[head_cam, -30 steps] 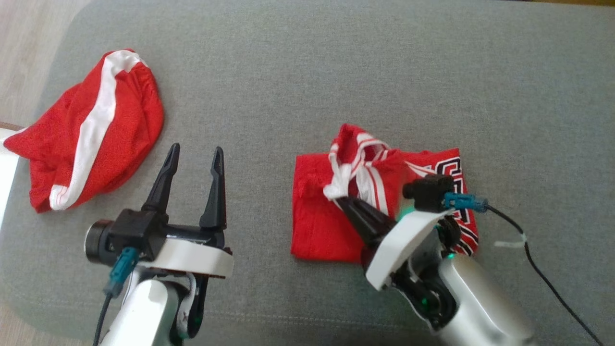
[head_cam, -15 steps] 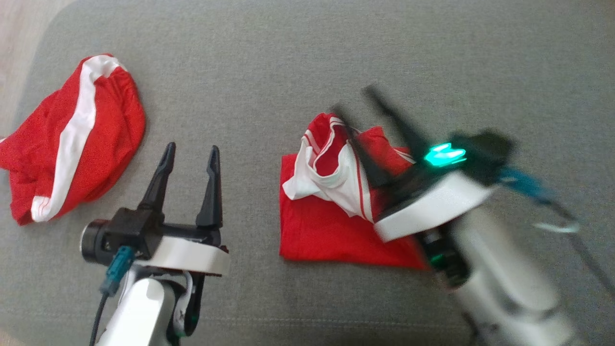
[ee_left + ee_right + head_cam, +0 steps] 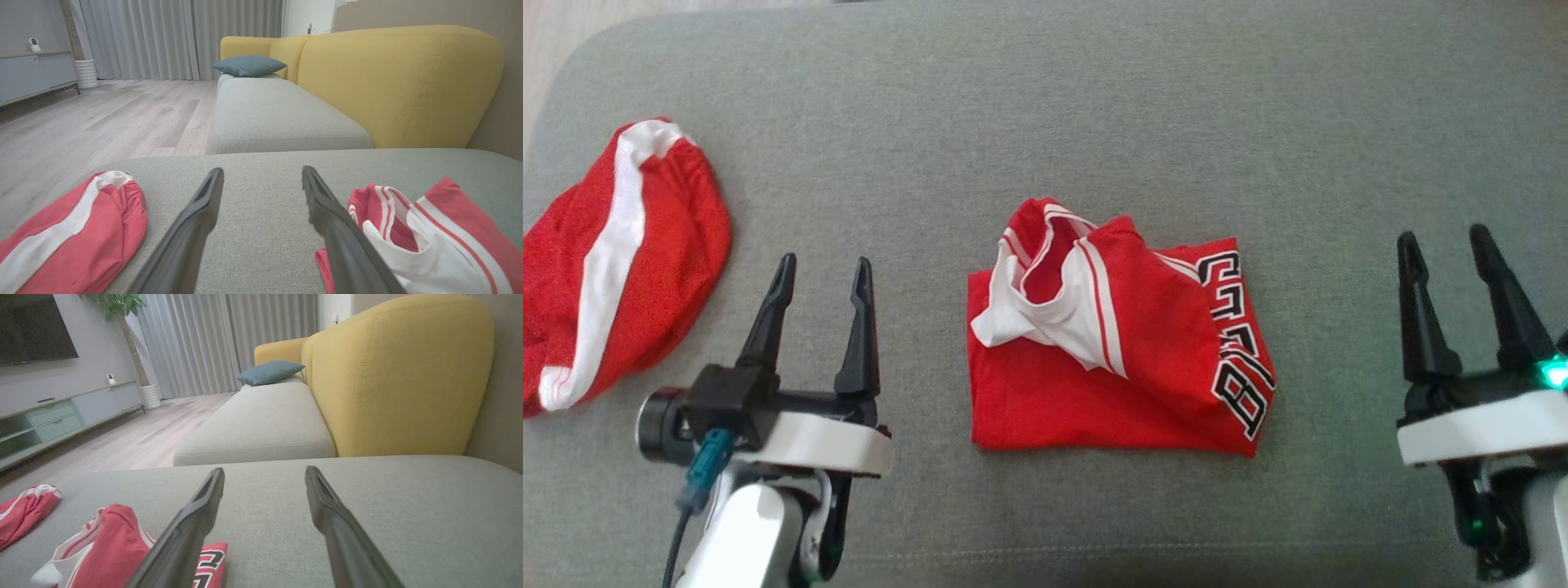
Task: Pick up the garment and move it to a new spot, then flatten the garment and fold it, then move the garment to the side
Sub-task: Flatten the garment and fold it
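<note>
The red garment (image 3: 1111, 351) lies folded into a rough rectangle about midway between the left and right edges of the grey seat cushion (image 3: 1045, 106), somewhat nearer the near edge than the far one. Its lower layer lies flat. On top, toward its far-left part, a white-trimmed opening is bunched and stands up a little. Black-and-white lettering runs along the garment's right side.

The left hand (image 3: 823, 263) hovers near the cushion's near edge, to the left of the garment and apart from it. Its two dark fingers are spread, with nothing between them. The right hand (image 3: 1442, 237) is near the cushion's right edge, well apart from the garment. It is likewise released, with its fingers parted over bare fabric.

A striped cloth (image 3: 613, 261), red with a broad white band, lies loosely heaped at the cushion's left edge, clear of the left hand.

In the left wrist view, a yellow backrest (image 3: 400, 81) rises past the cushion's far edge. A blue pillow (image 3: 249, 65) rests on the next seat along, and wooden floor (image 3: 102, 118) lies to the side.
</note>
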